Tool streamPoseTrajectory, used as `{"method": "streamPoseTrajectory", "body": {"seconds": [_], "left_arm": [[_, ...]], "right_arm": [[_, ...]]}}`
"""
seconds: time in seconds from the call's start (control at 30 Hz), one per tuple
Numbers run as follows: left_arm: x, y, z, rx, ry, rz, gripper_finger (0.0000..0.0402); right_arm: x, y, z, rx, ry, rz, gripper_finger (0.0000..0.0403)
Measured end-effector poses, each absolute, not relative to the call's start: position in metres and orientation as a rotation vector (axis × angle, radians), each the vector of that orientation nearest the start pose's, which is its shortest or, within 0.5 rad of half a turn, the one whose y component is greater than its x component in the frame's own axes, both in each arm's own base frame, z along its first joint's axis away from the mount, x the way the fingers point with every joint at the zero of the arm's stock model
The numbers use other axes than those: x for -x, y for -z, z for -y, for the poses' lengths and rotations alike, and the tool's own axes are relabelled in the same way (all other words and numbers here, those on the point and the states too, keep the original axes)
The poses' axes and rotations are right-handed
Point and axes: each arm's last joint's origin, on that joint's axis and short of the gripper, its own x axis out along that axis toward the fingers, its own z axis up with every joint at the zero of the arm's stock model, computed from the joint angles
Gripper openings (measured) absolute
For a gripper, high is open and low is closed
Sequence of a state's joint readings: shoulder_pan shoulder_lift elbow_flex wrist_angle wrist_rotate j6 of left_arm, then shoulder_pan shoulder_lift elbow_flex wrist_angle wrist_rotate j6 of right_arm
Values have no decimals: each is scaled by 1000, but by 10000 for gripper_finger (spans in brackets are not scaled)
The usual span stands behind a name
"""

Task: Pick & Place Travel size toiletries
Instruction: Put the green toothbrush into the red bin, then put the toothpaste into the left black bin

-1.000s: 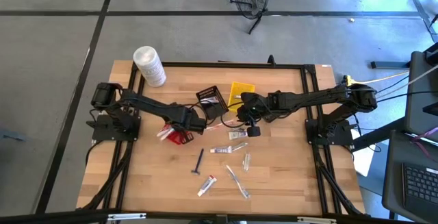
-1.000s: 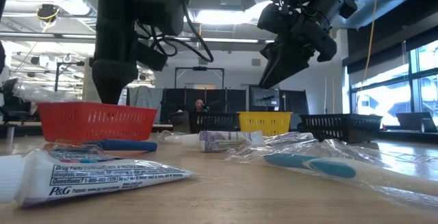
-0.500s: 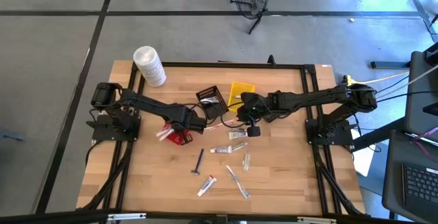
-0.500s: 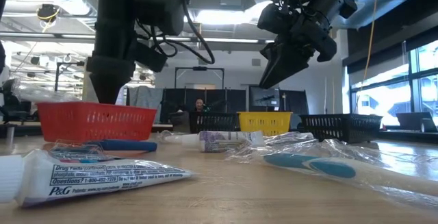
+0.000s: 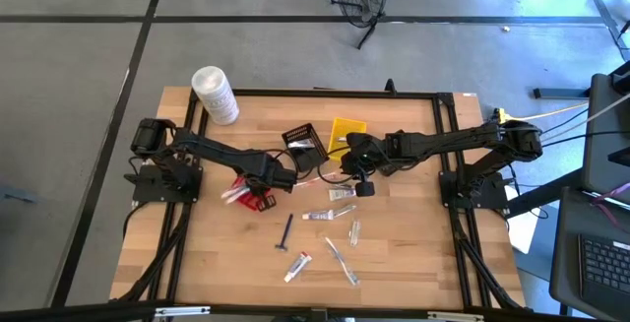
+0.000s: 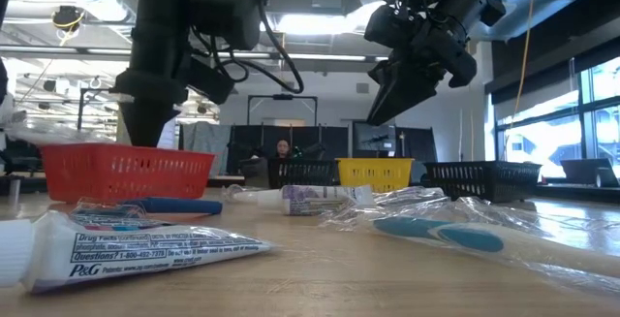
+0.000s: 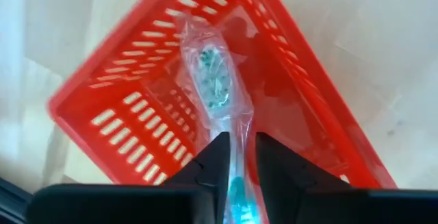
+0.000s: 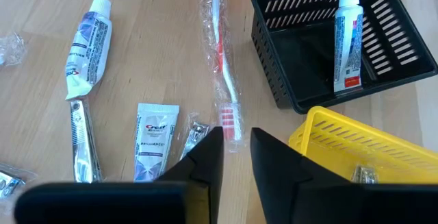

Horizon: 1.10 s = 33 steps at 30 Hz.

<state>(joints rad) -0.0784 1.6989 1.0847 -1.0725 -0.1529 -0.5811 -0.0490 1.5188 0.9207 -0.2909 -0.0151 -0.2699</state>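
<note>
A red basket (image 7: 137,101) stands at the table's left centre (image 5: 258,202), and a wrapped toothbrush (image 7: 215,80) with green bristles lies in it. My left gripper (image 7: 241,162) points down over the basket, open, with the toothbrush's handle in the gap between its fingers. My right gripper (image 8: 237,148) hangs above the table's middle (image 5: 359,186), slightly open and holding nothing. Below it lie a red toothbrush (image 8: 222,66), a Crest tube (image 8: 154,138) and another tube (image 8: 89,35). My left gripper comes from above, pointing down, with the wrapped toothbrush's handle (image 7: 236,142) between its two fingers. The head end rests on the basket's floor. Whether the fingers still touch the wrapper I cannot tell.
A black basket (image 8: 287,80) holding a tube (image 8: 348,35) and a yellow basket (image 8: 369,148) stand at the far middle. A white tub (image 5: 215,94) stands at the far left corner. Several more toiletries lie toward the near edge, among them a dark blue razor (image 5: 287,231).
My left gripper has opened over the red basket, and it has turned a little about its own axis. My right arm has kept still.
</note>
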Motion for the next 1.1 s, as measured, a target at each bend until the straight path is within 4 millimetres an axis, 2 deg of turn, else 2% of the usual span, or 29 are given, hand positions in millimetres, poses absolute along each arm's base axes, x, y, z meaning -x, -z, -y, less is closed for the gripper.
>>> {"method": "streamPoseTrajectory", "body": {"seconds": [0.2,0.4,0.6,0.8,1.1], "left_arm": [[-279,-183,17,227,-555,-1581,96],[-289,-209,18,251,-539,-1563,107],[-305,-226,25,316,-560,-1417,107],[-318,-227,41,316,-479,-1281,107],[-339,-229,74,148,-261,-1022,105]], "right_arm": [[-303,-204,14,223,-88,-887,89],[-303,-204,14,224,-89,-886,95],[-305,-205,15,206,-77,-866,93],[-305,-205,13,205,-80,-868,94],[-305,-205,13,203,-80,-866,132]]}}
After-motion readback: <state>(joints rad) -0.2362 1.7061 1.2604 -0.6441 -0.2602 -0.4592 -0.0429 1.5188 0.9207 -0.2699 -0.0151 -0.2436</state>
